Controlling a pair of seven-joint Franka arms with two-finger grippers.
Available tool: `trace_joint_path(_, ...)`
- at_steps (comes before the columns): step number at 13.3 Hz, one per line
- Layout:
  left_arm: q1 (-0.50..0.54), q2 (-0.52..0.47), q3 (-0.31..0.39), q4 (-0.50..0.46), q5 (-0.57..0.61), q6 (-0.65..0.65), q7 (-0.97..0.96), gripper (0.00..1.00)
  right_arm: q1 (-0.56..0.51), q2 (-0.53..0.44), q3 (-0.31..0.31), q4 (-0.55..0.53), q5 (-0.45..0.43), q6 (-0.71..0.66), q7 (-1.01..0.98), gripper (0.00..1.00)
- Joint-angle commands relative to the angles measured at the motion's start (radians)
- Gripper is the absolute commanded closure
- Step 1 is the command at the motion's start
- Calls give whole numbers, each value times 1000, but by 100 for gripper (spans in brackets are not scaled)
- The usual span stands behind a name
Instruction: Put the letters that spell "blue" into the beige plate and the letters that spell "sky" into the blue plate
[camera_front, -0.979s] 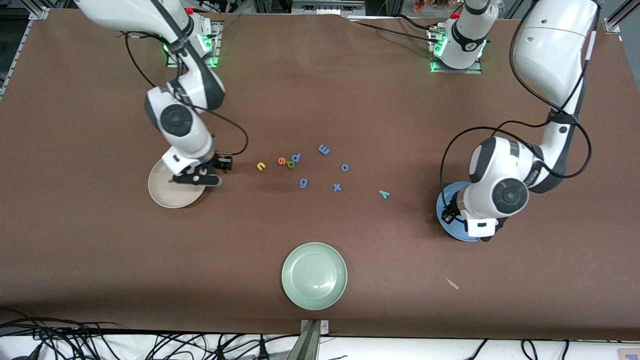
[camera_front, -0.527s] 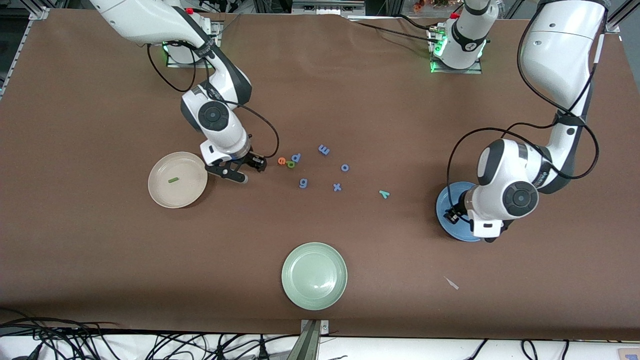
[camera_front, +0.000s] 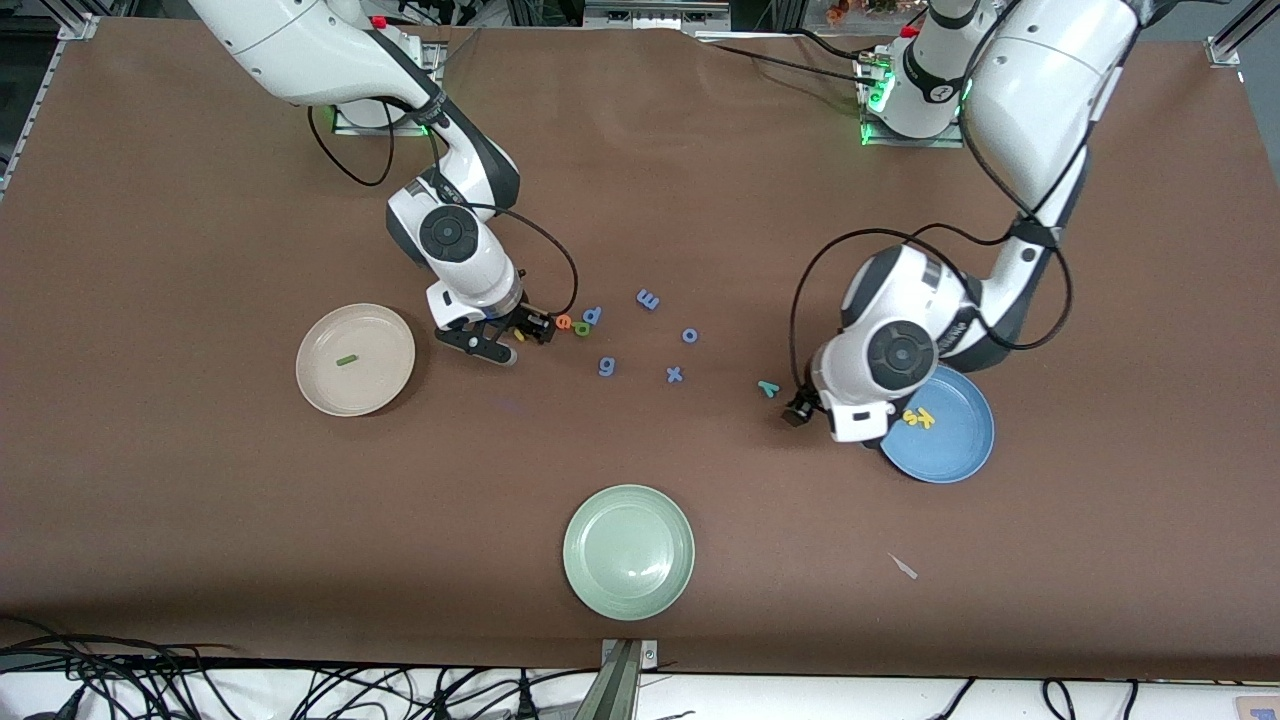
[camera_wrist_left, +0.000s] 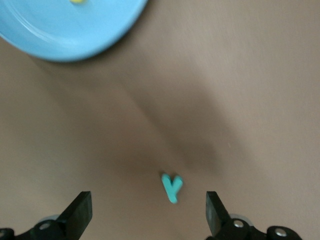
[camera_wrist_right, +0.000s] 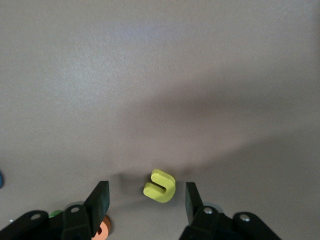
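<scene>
Right wrist view: matte foam yellow "u" (camera_wrist_right: 159, 185), horseshoe-shaped.

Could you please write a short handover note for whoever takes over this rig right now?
Left gripper: open, empty, over the table at the teal "y", beside the blue plate.
Right gripper: open, empty, its fingers straddling the yellow "u" on the table.
Done: dark green "l" lies in the beige plate; yellow "s" and "k" lie in the blue plate.
Left: "y" to the blue plate; "u", orange "e" and green "b" to the beige plate. "e" and "b" lie close together beside a blue letter.
</scene>
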Motion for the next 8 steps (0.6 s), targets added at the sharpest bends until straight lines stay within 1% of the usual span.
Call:
trace_joint_path(1,-39,44,3,-10,14,72,-62,0,0,8,3,-24,-49,29,13,39)
trace_joint_path(2,-47,60,4,-11,17,80,-65,0,0,8,3,-38,-57,44,13,44)
trace_joint_path(3,-54,63,4,-15,17,94,-65,2,0,6,1,-39,-57,46,13,53)
trace_joint_path(5,-53,63,9,-65,17,156,-65,6,0,6,0,-39,-57,46,12,69)
trace_joint_path(7,-44,57,9,-114,17,230,-67,6,0,5,0,-39,-57,44,5,78)
trace_joint_path(8,-44,57,11,-114,17,232,-67,11,-1,0,-2,-39,-57,41,4,80)
